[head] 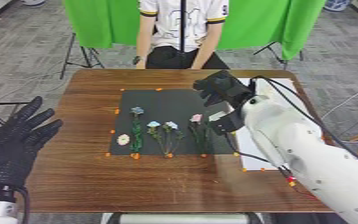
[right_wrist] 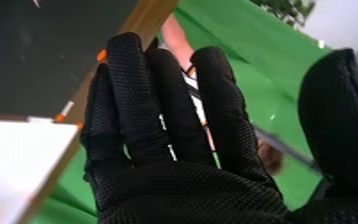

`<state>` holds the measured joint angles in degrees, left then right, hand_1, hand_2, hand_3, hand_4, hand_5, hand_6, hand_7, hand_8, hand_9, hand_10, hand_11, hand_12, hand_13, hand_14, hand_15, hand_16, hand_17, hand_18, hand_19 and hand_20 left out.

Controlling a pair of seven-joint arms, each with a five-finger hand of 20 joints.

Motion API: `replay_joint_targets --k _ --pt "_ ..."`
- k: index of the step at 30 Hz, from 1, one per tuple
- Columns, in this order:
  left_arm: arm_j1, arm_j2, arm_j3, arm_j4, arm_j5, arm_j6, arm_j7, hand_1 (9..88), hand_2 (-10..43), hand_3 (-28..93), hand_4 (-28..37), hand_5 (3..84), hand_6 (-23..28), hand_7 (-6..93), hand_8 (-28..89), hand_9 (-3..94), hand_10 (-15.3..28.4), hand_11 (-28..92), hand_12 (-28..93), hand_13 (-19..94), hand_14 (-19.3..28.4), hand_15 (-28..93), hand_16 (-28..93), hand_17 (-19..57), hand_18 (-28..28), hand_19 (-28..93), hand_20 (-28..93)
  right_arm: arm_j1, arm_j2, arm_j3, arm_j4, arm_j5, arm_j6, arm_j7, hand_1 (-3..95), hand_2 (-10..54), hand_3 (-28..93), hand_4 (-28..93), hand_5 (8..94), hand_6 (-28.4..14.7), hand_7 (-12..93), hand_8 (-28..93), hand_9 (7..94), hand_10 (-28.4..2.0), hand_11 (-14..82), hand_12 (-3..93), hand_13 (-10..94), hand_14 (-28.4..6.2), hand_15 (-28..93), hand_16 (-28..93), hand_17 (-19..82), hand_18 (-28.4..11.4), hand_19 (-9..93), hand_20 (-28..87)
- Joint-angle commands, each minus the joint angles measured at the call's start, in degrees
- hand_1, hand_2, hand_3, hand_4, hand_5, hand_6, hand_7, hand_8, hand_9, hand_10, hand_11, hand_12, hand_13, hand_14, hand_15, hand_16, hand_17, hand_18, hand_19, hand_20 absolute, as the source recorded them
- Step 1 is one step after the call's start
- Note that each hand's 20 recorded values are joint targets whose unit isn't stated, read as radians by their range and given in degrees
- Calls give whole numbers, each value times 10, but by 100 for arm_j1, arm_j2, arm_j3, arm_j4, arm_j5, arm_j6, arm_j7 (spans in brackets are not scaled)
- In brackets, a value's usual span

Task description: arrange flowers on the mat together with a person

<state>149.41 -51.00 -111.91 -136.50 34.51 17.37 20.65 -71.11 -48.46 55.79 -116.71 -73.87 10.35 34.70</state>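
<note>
In the head view my right hand (head: 222,89) is over the upper right of the dark mat (head: 171,100), its fingers straight and holding nothing. The right wrist view shows the same hand (right_wrist: 184,185) open, with the mat (right_wrist: 42,60) beyond it. On the mat, from left to right, lie a blue flower (head: 137,111) with a leafy stem, pale blue flowers (head: 154,124) on thin stems and a pink flower (head: 196,118). A small oval piece (head: 123,139) lies at the mat's lower left. My left hand (head: 14,142) is open, left of the table.
A white sheet (head: 254,159) lies along the mat's right side, partly under my right arm; the right wrist view shows the sheet (right_wrist: 24,160) too. Orange marks dot the brown table (head: 158,187) around the mat. A dark cable hangs along the right arm.
</note>
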Motion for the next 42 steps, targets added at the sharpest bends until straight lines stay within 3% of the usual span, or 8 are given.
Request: replay_joint_targets --k 1,10,13,18,26,33,35,42 --pt "140 70 138 72 -112 91 183 194 64 745 -264 313 47 94 -78 286 145 159 126 190 215 413 -36 -90 200 407 178 -2023 282 1727 -319 1751 285 -1133 250 -6 725 -246 546 -18 137 -126 521 -193 151 145 419 -208 522 79 72 -232 656 138" --pt "463 511 301 80 -439 339 824 189 63 747 -273 298 32 88 -80 271 136 136 125 194 200 370 -37 -92 201 387 166 -2758 286 2196 -323 2858 282 -2085 239 0 732 -250 500 -11 134 -122 481 -187 133 148 381 -201 486 90 47 -224 610 157" --pt "412 517 353 98 -439 343 767 188 63 746 -274 291 26 88 -80 269 134 133 126 193 199 366 -33 -92 201 384 164 -2871 255 2291 -331 3065 226 -2155 236 0 734 -250 492 -10 131 -121 472 -186 128 149 376 -199 479 92 44 -223 602 162" --pt "387 834 652 152 -673 492 1087 188 62 747 -276 286 24 90 -80 268 133 132 131 191 203 370 -24 -93 200 384 165 -2975 286 2353 -346 3182 140 -2319 233 3 733 -251 487 -9 127 -116 471 -184 126 153 374 -199 470 100 41 -223 591 177" --pt "520 979 532 134 -764 533 1208 188 62 748 -276 283 25 91 -79 271 136 138 135 189 209 385 -22 -93 200 386 168 -3012 234 2384 -326 3308 92 -2304 229 8 732 -254 489 -7 128 -116 473 -183 126 153 374 -199 466 107 40 -222 580 195" --pt "420 947 451 147 -715 472 1063 188 62 748 -276 286 30 92 -79 285 143 157 138 192 210 391 -24 -93 200 388 170 -3009 241 2379 -303 3398 39 -2349 225 10 737 -253 495 -6 129 -117 476 -182 127 153 376 -199 470 110 40 -222 576 202" --pt "356 822 456 147 -636 429 943 188 62 748 -276 286 30 93 -80 286 144 161 137 193 211 397 -24 -93 200 392 172 -2997 259 2363 -299 3334 27 -2332 224 11 737 -253 495 -4 130 -118 476 -182 127 153 377 -199 471 110 39 -222 576 204" --pt "375 850 436 133 -658 473 1020 189 63 748 -276 288 32 95 -81 285 142 161 132 194 213 405 -28 -92 200 396 174 -2949 280 2346 -286 3361 -3 -2375 224 12 738 -253 496 -2 132 -119 478 -182 127 153 378 -198 473 110 38 -222 572 208"
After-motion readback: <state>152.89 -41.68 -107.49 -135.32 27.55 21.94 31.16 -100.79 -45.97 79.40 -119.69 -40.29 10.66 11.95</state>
